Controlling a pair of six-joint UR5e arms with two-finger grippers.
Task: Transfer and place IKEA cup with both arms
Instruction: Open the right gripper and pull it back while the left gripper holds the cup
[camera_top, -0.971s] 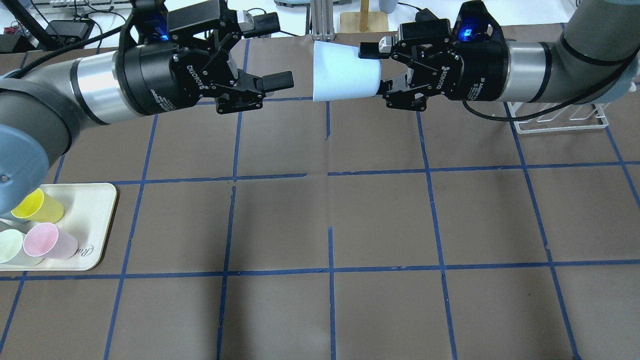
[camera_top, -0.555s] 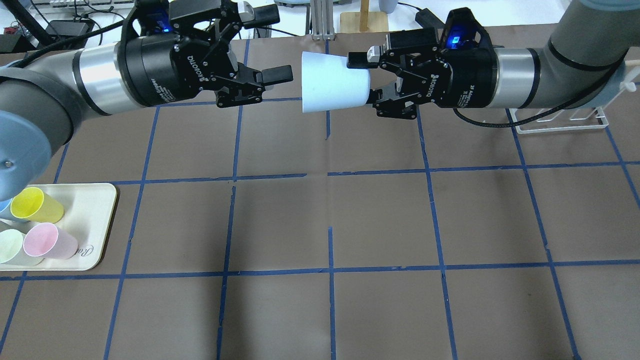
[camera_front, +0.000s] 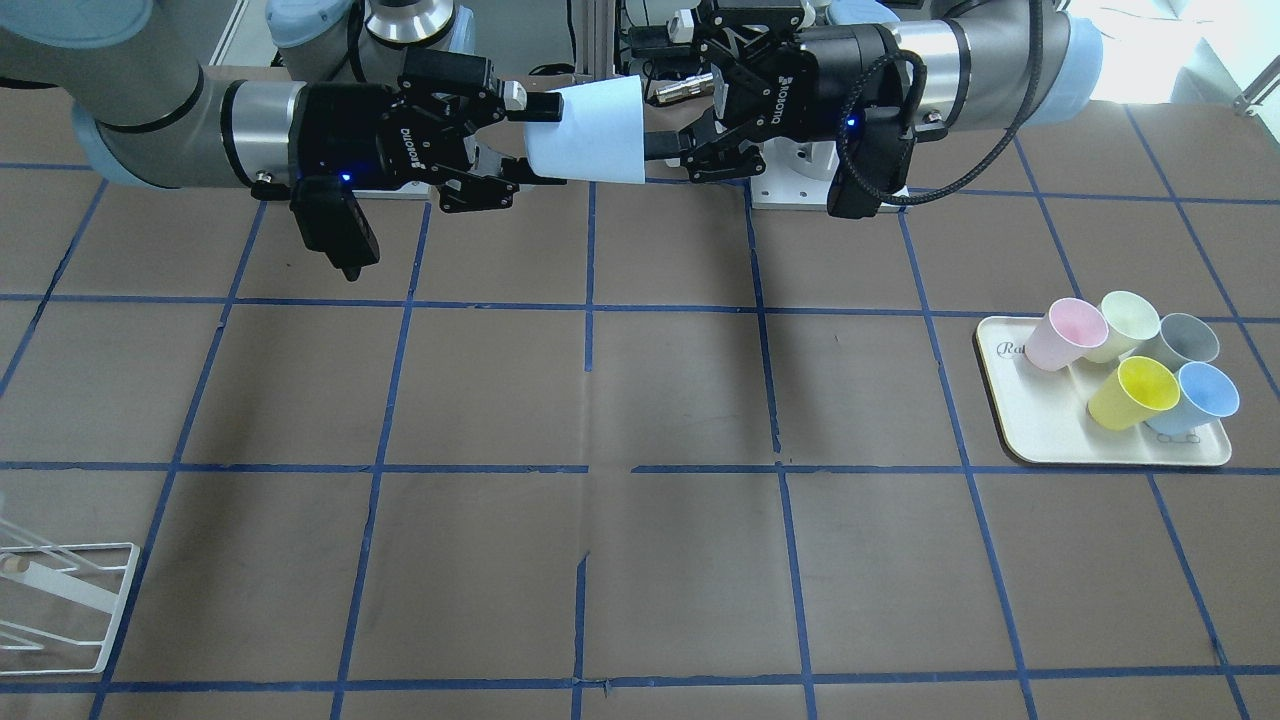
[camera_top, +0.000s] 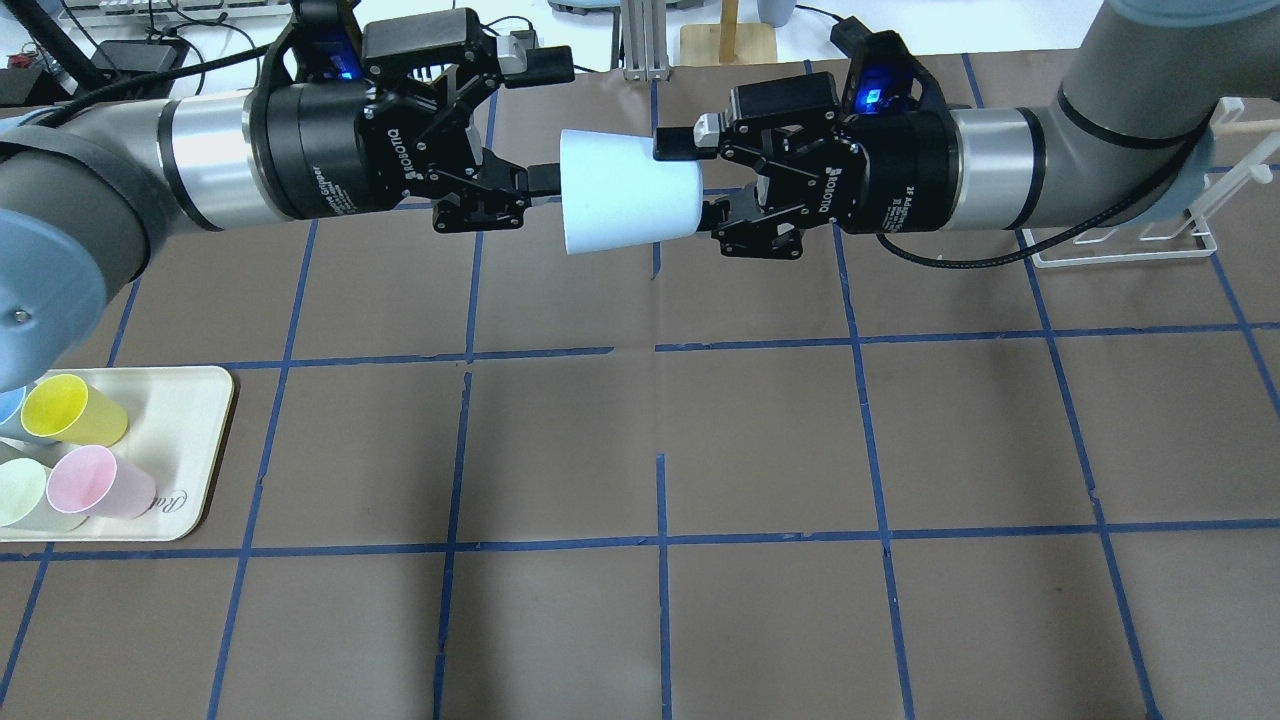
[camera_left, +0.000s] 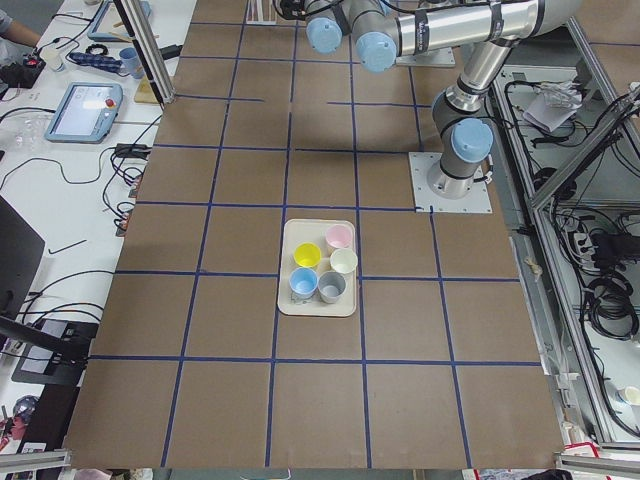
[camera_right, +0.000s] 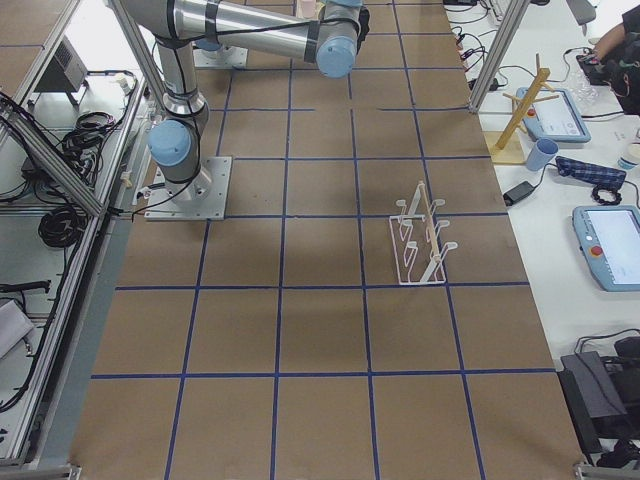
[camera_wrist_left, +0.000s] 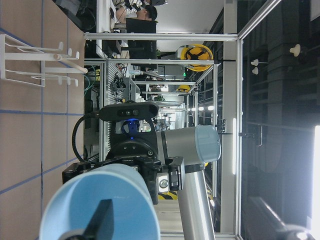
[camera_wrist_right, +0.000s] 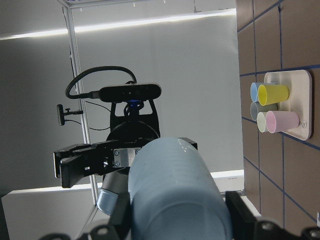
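The pale sky-blue IKEA cup lies on its side in the air over the far middle of the table, mouth towards my left arm. My right gripper is shut on its narrow base; it also shows in the front view, holding the cup. My left gripper is open at the cup's rim, its lower finger at the mouth and its upper finger above and clear of it. The left wrist view looks into the cup's mouth, with one finger in front of it. The right wrist view shows the cup's outside.
A cream tray at the near left holds a yellow cup, a pink cup and other pastel cups; the front view shows the tray too. A white wire rack stands behind my right arm.
My right arm has carried the cup leftwards to my left gripper. The left gripper's lower finger now meets the cup's rim. The left gripper stays open.
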